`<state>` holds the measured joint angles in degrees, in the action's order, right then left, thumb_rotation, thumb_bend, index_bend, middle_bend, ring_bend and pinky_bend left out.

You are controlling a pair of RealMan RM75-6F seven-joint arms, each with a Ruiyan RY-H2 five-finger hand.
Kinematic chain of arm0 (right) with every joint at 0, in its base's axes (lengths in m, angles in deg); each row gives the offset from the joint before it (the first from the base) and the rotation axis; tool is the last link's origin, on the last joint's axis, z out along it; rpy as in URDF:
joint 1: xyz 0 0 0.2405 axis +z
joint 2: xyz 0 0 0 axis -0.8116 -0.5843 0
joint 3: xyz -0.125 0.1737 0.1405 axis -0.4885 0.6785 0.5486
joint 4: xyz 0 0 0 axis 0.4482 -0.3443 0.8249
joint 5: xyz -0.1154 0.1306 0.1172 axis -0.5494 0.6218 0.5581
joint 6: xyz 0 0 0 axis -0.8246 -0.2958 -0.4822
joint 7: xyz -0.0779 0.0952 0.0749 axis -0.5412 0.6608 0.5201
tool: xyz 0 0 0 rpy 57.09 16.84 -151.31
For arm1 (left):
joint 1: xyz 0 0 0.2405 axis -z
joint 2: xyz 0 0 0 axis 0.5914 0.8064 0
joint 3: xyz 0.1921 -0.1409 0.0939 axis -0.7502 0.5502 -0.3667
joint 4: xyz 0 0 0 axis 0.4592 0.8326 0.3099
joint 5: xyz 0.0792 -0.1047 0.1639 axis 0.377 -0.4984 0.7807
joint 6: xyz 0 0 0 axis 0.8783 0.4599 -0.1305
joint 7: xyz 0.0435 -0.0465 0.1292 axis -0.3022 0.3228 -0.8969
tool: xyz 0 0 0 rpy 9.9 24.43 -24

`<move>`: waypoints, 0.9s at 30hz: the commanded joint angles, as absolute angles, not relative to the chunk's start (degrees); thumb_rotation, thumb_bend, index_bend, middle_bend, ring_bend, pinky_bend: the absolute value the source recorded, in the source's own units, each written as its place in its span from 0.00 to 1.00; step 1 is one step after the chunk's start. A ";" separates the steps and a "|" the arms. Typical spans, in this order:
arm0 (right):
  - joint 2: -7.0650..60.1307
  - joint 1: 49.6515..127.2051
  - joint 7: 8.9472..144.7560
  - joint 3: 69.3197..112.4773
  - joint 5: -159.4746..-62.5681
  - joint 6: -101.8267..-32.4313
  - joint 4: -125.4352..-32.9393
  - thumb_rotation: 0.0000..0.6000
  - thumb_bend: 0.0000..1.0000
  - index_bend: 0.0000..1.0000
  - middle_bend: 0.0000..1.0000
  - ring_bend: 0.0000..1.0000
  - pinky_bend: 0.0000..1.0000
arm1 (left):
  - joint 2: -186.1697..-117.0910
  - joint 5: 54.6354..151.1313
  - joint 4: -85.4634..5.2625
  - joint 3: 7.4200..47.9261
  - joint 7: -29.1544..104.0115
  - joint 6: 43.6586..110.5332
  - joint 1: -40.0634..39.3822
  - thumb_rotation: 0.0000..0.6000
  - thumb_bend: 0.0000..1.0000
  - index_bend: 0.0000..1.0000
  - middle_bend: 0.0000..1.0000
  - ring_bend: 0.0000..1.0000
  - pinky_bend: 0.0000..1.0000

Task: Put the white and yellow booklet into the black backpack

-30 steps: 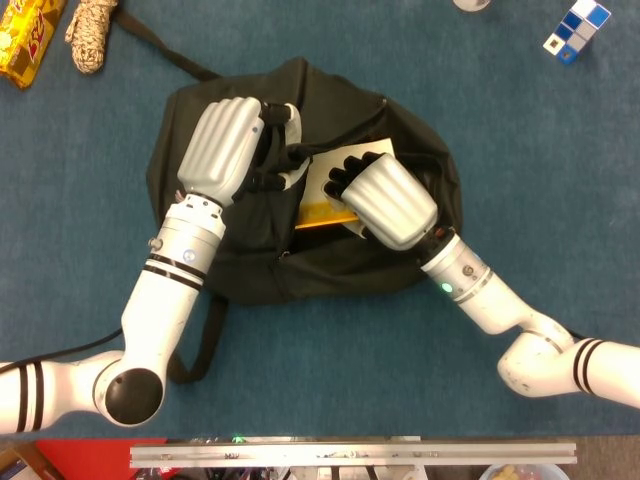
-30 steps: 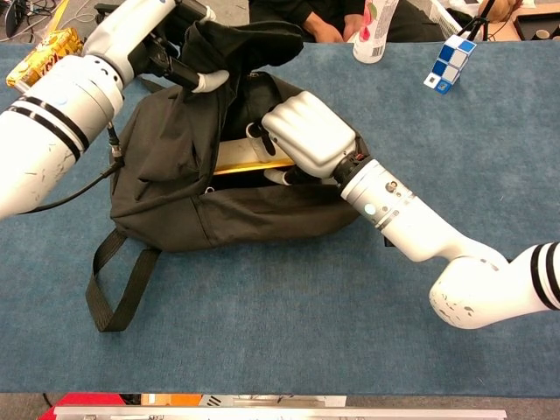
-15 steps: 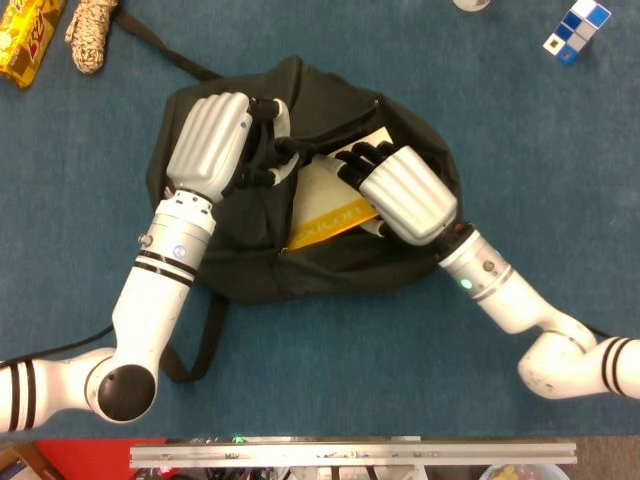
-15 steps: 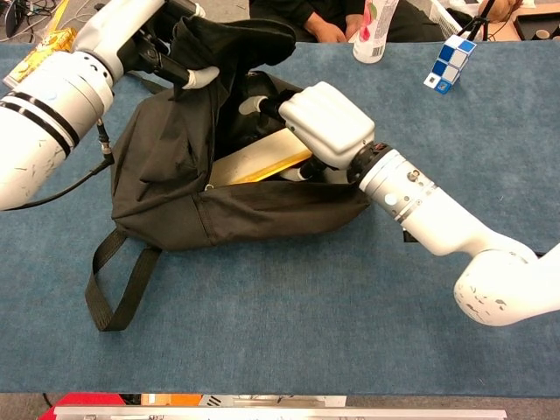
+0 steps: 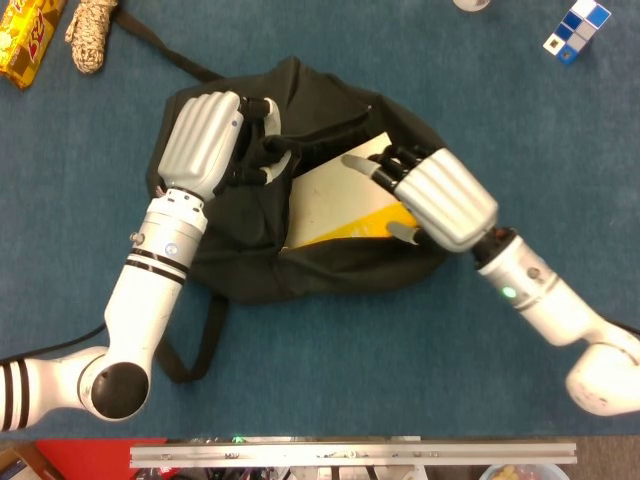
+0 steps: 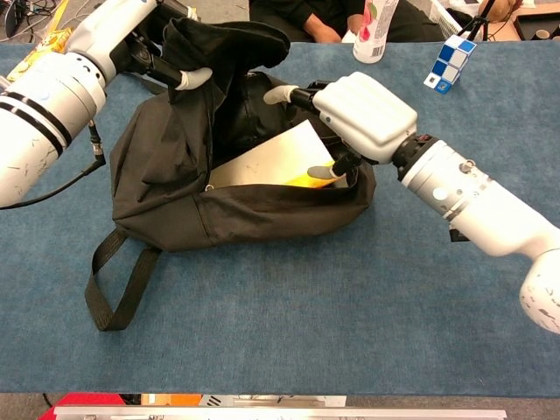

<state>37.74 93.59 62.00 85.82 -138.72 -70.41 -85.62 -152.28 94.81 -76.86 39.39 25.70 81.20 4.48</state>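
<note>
The black backpack [image 5: 250, 272] lies on the blue table with its mouth open. My left hand [image 5: 200, 135] grips the upper flap [image 6: 229, 39] and holds it up. Inside the opening the white and yellow booklet [image 5: 332, 200] lies tilted, its lower edge hidden behind the front wall [image 6: 262, 214]. At the right end of the opening my right hand [image 5: 445, 198] hovers with fingers spread over the booklet's [image 6: 262, 164] yellow corner. Its thumb is close to that corner, and whether it touches is unclear. The right hand [image 6: 366, 114] holds nothing.
A yellow snack packet [image 5: 25, 40] and a rope ball [image 5: 90, 35] lie at the far left. A blue and white cube puzzle [image 6: 451, 57] and a bottle [image 6: 374, 31] stand at the back right. The backpack's strap [image 6: 118, 280] loops towards the front left.
My right hand let go of the booklet, opened and drew back to the right. The booklet slid deeper into the backpack and lies flatter. My left hand keeps holding the flap.
</note>
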 commanded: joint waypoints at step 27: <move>13.49 81.01 63.22 83.71 -139.01 -82.01 -96.98 1.00 0.10 0.33 0.45 0.37 0.54 | -139.72 95.92 -85.40 33.23 29.18 64.87 6.72 0.67 0.22 0.10 0.27 0.24 0.36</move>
<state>13.62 81.16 63.16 83.61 -139.15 -81.95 -97.04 -139.70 95.72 -85.32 33.35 29.16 64.43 6.70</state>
